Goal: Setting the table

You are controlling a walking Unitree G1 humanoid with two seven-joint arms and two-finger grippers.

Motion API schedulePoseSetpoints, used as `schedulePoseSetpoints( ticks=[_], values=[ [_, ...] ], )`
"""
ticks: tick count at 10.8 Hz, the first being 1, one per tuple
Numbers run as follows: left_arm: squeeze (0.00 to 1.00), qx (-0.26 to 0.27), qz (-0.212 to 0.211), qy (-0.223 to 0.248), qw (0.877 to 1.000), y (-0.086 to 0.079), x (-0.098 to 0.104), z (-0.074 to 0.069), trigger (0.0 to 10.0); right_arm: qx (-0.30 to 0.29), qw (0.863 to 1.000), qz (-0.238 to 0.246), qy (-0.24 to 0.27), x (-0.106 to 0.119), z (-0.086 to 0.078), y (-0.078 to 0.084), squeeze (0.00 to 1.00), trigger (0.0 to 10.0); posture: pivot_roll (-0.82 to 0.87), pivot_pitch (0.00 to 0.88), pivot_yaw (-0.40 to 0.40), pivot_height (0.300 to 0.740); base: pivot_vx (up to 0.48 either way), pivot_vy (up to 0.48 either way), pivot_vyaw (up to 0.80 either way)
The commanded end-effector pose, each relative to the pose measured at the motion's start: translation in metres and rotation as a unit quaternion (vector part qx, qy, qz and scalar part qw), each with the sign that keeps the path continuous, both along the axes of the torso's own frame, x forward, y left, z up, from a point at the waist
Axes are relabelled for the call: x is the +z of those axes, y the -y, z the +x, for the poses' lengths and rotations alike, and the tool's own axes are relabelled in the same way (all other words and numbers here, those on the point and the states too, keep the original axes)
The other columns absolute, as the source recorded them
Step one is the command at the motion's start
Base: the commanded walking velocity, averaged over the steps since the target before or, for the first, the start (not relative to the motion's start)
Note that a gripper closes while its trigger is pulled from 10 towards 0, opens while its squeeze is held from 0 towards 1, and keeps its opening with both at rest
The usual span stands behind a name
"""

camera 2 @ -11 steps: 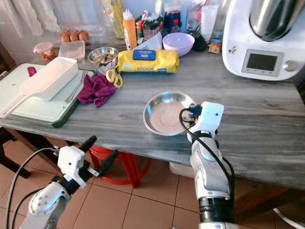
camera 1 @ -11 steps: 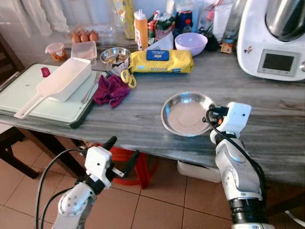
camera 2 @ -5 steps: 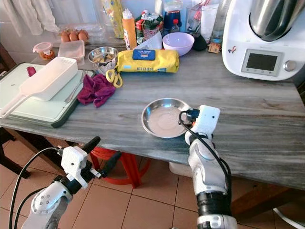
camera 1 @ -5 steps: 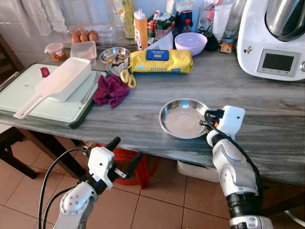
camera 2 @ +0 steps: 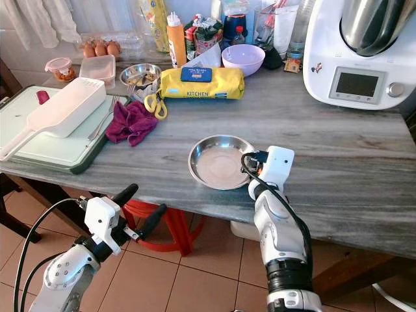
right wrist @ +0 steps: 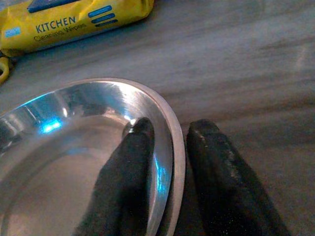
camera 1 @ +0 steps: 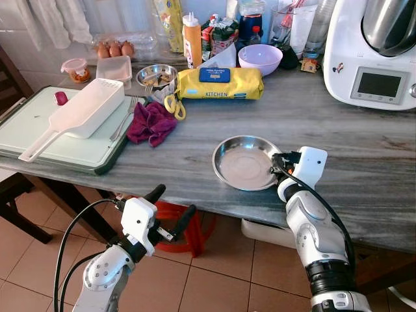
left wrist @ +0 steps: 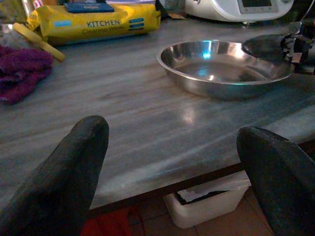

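Your right tool (right wrist: 165,162) is pinched on the rim of the steel plate (camera 1: 246,162) — one finger inside the dish, one outside, so the rim sits between them. That's the sensible hold for a shallow dish: nothing else on it to grab, and the rim lets you slide or lift it without tipping. The plate sits flat on the grey worktop (camera 1: 364,143), near the front edge, well apart from the clutter at the back. Your left tool (camera 1: 170,209) is just in front of the worktop edge over the tiled floor, fingers spread wide and holding nothing — idle, and out of the way of the right arm. At the back you've got the yellow pack of kitchen wipes (camera 1: 221,83), the purple bowl (camera 1: 260,58) and the white kitchen machine (camera 1: 374,55); to your left, the purple cloth (camera 1: 151,122) and the white scoop (camera 1: 81,116) on the green tray (camera 1: 26,123). My read: you're placing the plate at a seat along the front edge. Watch the grip — a thin polished rim can slip out of a two-finger pinch if you lift fast.
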State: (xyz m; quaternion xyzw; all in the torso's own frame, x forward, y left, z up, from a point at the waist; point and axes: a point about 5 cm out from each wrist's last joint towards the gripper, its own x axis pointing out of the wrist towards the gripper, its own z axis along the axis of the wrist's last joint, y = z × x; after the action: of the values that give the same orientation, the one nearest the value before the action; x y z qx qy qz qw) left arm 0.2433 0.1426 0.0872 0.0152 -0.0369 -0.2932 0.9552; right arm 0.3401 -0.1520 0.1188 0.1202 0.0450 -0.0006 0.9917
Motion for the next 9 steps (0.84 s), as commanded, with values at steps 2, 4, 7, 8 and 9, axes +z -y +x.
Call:
schedulePoseSetpoints(
  ticks=[2,4,7,8,9],
  values=[
    [0.00,-0.013,0.003,-0.002,1.000,0.0010,0.0007,-0.0004,10.0,0.004,1.000,0.006,0.013,0.0046,0.0014,-0.0013,1.00,10.0,-0.02,0.115,0.044,0.740,0.000,0.000,0.00],
    [0.00,-0.018,0.003,-0.004,1.000,0.0024,0.0005,0.0001,10.0,-0.002,1.000,0.003,0.018,0.0060,0.0017,0.0011,1.00,10.0,-0.02,0.113,0.043,0.740,0.000,0.000,0.00],
    [0.00,-0.022,0.007,-0.003,1.000,0.0037,0.0004,0.0008,10.0,-0.005,1.000,0.002,0.021,0.0064,0.0013,0.0027,1.00,10.0,-0.02,0.112,0.041,0.740,0.000,0.000,0.00],
    [0.00,-0.021,0.007,-0.004,1.000,0.0035,0.0003,0.0007,10.0,-0.003,1.000,-0.001,0.025,0.0080,0.0009,0.0027,1.00,10.0,-0.02,0.112,0.041,0.740,0.000,0.000,0.00],
    [0.00,-0.021,0.006,-0.005,1.000,0.0037,0.0002,-0.0001,10.0,0.004,0.999,-0.007,0.034,0.0107,-0.0013,0.0021,1.00,10.0,-0.03,0.115,0.049,0.740,0.000,0.000,0.00]
  ],
)
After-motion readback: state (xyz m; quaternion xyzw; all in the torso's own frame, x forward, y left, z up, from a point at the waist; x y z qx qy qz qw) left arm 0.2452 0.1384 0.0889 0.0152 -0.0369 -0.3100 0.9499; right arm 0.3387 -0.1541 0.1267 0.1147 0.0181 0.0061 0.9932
